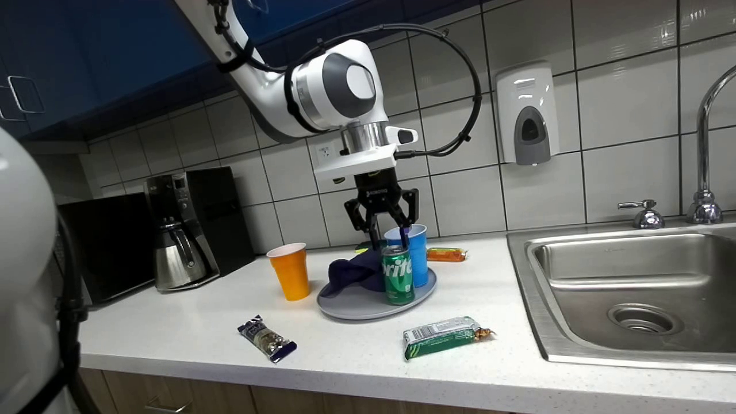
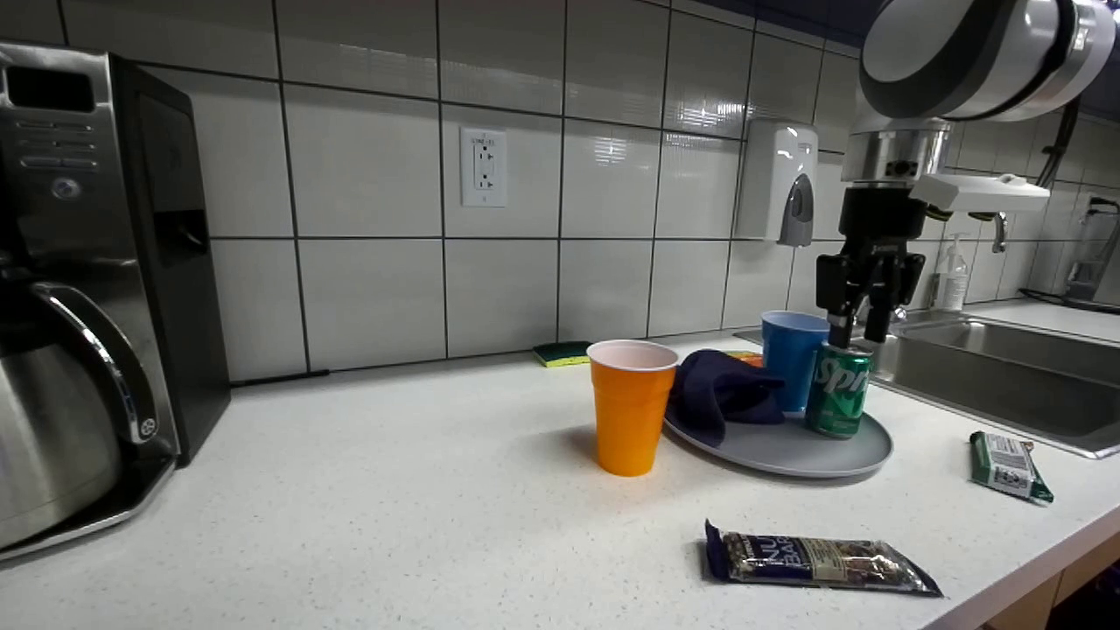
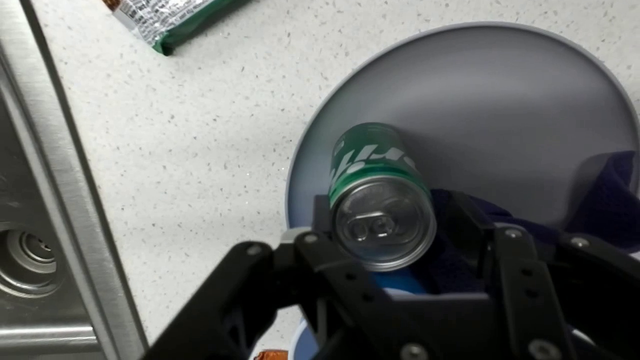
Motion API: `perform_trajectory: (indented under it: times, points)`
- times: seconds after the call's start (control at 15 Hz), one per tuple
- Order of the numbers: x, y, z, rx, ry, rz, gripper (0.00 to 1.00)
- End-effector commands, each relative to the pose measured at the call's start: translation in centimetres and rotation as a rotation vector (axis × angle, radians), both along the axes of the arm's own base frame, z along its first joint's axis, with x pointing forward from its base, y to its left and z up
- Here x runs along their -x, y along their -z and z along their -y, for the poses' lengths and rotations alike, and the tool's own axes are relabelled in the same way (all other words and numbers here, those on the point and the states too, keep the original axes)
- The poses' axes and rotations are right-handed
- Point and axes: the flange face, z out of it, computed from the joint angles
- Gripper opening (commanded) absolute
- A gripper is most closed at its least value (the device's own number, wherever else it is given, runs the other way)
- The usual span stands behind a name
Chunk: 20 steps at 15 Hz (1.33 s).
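My gripper [image 1: 390, 242] points down at the top of a green soda can [image 1: 398, 282], its jaws apart. In the wrist view the can's silver lid [image 3: 384, 222] shows between the fingers; the left one sits close against it and a gap separates it from the right one. Whether the left finger touches cannot be told. The can stands upright on a grey plate [image 2: 787, 455]. On the same plate lie a dark purple cloth [image 2: 722, 389], and a blue cup [image 2: 792, 359] stands behind the can.
An orange cup [image 2: 632, 411] stands beside the plate. A nut bar [image 1: 267, 339] and a green-wrapped bar [image 1: 443, 336] lie near the counter's front. Behind are an orange packet [image 1: 447, 255] and a sponge [image 2: 563, 353]. A coffee maker [image 1: 198, 224] and a sink [image 1: 632, 287] flank the counter.
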Motion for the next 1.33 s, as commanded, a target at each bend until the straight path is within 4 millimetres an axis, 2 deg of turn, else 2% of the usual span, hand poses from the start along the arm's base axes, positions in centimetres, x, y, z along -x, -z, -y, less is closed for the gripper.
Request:
perform_trajectory:
  times: [0.0,0.6,0.67,0.73,0.87,1.27]
  points:
    - [0.5,-1.6,-0.1,0.000,-0.010,0.008,0.38]
    - [1.0,-2.8,-0.2,-0.005,-0.005,0.016,0.38]
    - [1.0,-2.8,-0.2,-0.006,-0.004,0.008,0.72]
    - [0.9,-2.7,-0.2,-0.013,-0.008,-0.001,0.89]
    - [0.7,-2.4,-0.3,-0.012,-0.008,-0.013,1.00]
    - [-0.4,-1.1,-0.1,-0.007,-0.006,-0.026,1.00]
